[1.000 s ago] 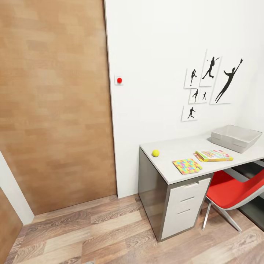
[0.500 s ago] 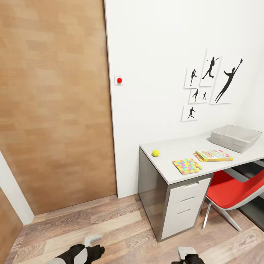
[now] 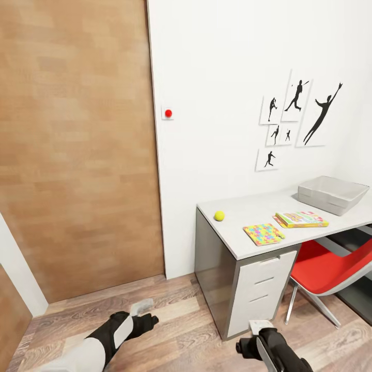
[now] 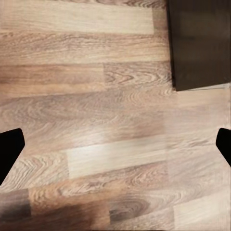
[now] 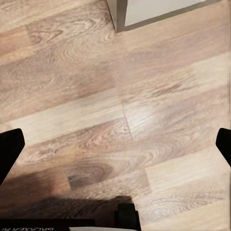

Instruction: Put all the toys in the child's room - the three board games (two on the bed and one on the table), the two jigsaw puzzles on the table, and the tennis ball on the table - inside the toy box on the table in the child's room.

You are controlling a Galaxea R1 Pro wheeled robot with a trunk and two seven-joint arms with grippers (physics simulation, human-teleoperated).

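Head view: low at the near left, the left gripper (image 3: 142,310) hangs over the wood floor (image 3: 170,320), spread wide and empty, as is the right gripper (image 3: 253,333), both apparently readied for reaching. Farther right, the table (image 3: 243,212) carries the tennis ball (image 3: 219,215), a jigsaw puzzle (image 3: 263,233), the SKIP-BO board game (image 3: 301,219) and the toy box (image 3: 332,194) at its far right.

Yellow-green ball (image 3: 219,215), multicolour jigsaw (image 3: 263,234), grey tray (image 3: 332,195), red chair (image 3: 330,268).

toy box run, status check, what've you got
Left gripper and right gripper open, empty, over floor. Tennis ball, jigsaw, SKIP-BO box on table; toy box empty. Red chair at desk.
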